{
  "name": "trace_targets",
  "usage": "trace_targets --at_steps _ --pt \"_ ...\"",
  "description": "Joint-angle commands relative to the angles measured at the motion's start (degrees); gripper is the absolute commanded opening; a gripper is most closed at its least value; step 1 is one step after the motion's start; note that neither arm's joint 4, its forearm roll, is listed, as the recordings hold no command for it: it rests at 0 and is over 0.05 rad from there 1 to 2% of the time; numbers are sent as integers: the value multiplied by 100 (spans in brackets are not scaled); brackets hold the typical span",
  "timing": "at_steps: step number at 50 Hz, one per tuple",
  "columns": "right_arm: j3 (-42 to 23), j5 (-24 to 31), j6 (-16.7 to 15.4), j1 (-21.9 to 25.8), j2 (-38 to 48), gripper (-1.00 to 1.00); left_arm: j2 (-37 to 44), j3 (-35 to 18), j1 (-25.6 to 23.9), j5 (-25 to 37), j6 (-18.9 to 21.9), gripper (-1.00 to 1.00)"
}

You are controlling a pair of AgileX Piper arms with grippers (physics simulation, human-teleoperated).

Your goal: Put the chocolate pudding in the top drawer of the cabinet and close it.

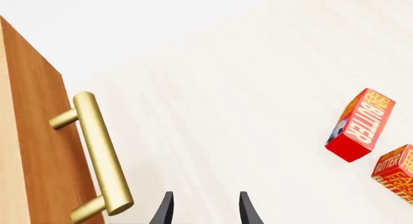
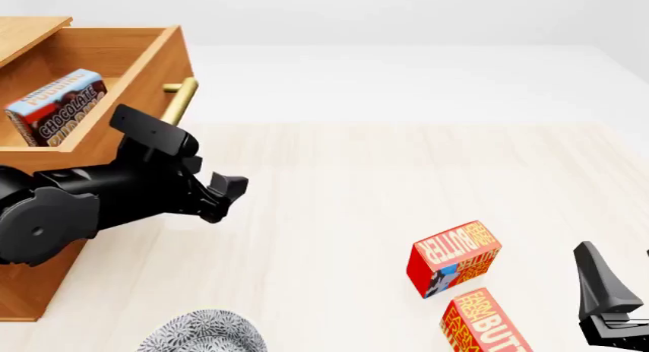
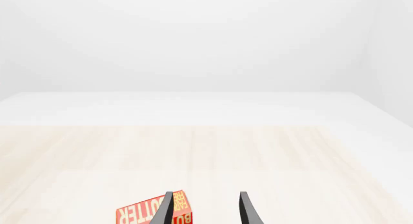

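Showing through the left wrist camera, the left gripper's point(image 1: 205, 209) two dark fingertips stand spread apart with nothing between them, touching nothing. Just beside them runs the horizontal brass bar handle point(image 1: 98, 156) on the light-brown wooden front of the top drawer point(image 1: 38, 151); the fingertips are close to the handle but apart from it. Beyond lie two red-orange "BUTTER" boxes point(image 1: 360, 125), the second point(image 1: 395, 173) cut off by the frame edge, on the pale wooden table point(image 1: 245, 88).

From the front camera, the black left arm reaches in from the left, its gripper point(image 2: 225, 192) pointing right, just in front of the open drawer point(image 2: 132, 101) of the tall light-brown wooden cabinet point(image 2: 30, 283). The arm hides most of the drawer front, and only the far end of the handle point(image 2: 181, 97) shows. Inside the drawer, the small chocolate pudding box point(image 2: 56, 105) with its light-blue top and brown lettered face stands tilted at the left side. A grey patterned round object point(image 2: 203, 333) is cut off at the near edge. One butter box point(image 2: 454, 257) lies near the right, the other point(image 2: 487, 325) nearer and cropped. Only one dark finger point(image 2: 598, 287) of the right arm shows at the near right.

Through the right wrist camera, the right gripper's point(image 3: 205, 209) fingertips are parted and empty, above the table, with one butter box point(image 3: 145, 212) partly hidden behind one finger.
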Motion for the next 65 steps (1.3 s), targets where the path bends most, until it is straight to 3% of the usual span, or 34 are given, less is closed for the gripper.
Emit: trace_targets --at_steps 1,16,29,53,65 --pt "0 0 -1 1 0 100 -34 91 229 -79 -146 100" --pt "0 0 0 1 1 100 -12 303 644 -286 -71 100" --pt "-1 14 -2 -25 -16 100 -131 358 1121 -343 321 100" --pt "-6 23 1 -27 -18 100 -324 372 1863 -151 196 100" --pt "-6 19 0 -27 -15 100 -69 410 2321 -402 200 100"
